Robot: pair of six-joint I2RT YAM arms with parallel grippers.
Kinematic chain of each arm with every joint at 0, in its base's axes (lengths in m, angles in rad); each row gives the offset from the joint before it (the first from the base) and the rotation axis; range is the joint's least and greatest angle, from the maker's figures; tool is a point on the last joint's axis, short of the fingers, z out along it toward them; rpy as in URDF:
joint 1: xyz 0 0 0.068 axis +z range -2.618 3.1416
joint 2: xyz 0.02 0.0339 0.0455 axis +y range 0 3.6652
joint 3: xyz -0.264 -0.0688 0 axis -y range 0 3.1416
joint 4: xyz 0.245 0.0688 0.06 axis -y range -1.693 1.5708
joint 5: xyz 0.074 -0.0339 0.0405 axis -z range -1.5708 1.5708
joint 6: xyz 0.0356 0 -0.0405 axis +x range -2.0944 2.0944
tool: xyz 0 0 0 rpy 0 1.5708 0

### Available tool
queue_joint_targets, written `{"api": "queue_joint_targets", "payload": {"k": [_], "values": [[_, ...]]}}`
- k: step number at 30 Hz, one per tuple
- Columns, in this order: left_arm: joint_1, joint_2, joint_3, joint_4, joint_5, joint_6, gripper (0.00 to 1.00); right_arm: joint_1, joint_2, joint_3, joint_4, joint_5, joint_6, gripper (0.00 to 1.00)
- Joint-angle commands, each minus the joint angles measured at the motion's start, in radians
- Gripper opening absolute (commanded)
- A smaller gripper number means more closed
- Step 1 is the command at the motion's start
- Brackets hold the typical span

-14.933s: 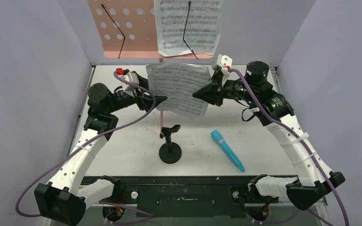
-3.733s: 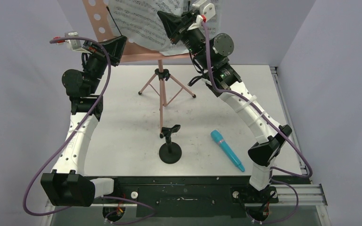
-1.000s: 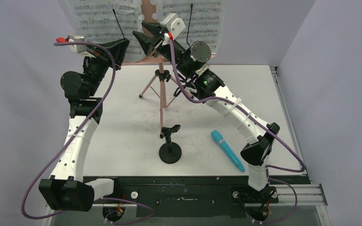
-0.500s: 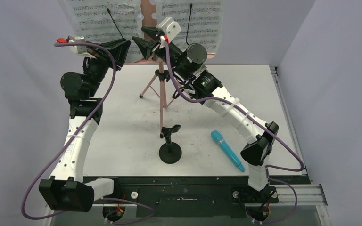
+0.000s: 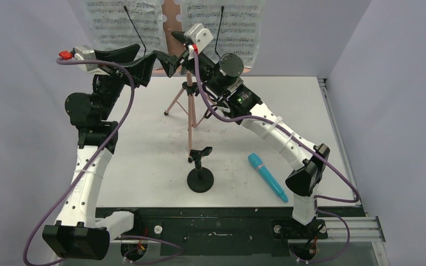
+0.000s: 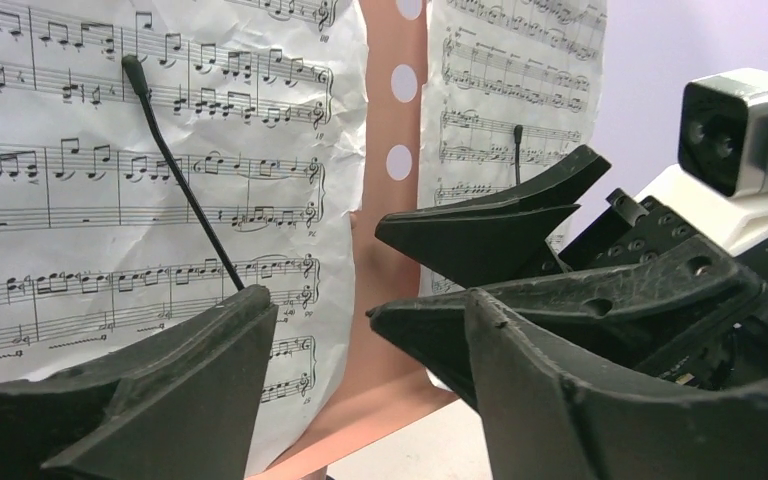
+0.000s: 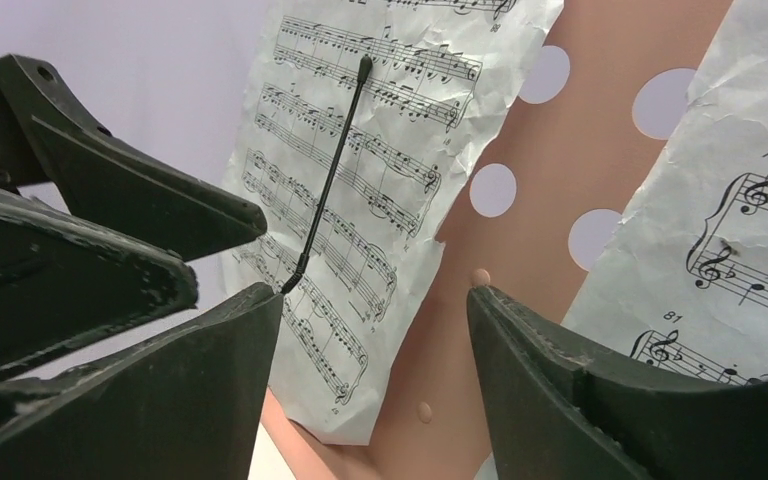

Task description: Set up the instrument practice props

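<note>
The left page and right page rest on the pink music stand. The left gripper and right gripper hover beside it, fingers spread, empty. The teal microphone lies diagonally on the counter, well apart from both, head toward the mic stand. The right arm is nearer.

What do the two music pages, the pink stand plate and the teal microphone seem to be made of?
Music pages: thin matte paper, visibly creased at the edges. Pink stand plate: smooth and rigid with punched round holes, probably painted sheet metal, possibly plastic. Teal microphone: likely plastic, with a pink band near the head.
</note>
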Motion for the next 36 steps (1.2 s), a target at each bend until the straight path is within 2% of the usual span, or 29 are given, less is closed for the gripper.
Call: {"api": "queue_joint_targets", "payload": {"k": [1,9,20,26,33,35,36], "values": [[-0.008,-0.032,-0.006,0.016,-0.008,0.037,0.71,0.009,-0.082,-0.028,0.081,-0.018,-0.006,0.72],[-0.014,-0.051,-0.047,0.091,0.022,0.045,0.9,0.01,-0.126,-0.108,0.134,-0.086,-0.026,0.87],[-0.014,-0.076,-0.1,0.141,0.049,0.019,0.95,0.01,-0.185,-0.202,0.182,-0.122,-0.038,0.94],[-0.013,-0.133,-0.133,0.055,0.018,0.089,0.97,0.009,-0.228,-0.278,0.205,-0.135,-0.031,0.95],[-0.003,-0.227,-0.189,-0.096,-0.041,0.152,0.97,0.009,-0.332,-0.423,0.166,-0.171,-0.03,1.0],[-0.002,-0.251,-0.199,-0.159,-0.034,0.181,1.0,0.009,-0.373,-0.481,0.14,-0.181,-0.032,0.95],[-0.002,-0.263,-0.203,-0.194,-0.028,0.198,0.98,0.01,-0.395,-0.51,0.124,-0.183,-0.034,0.94]]}}
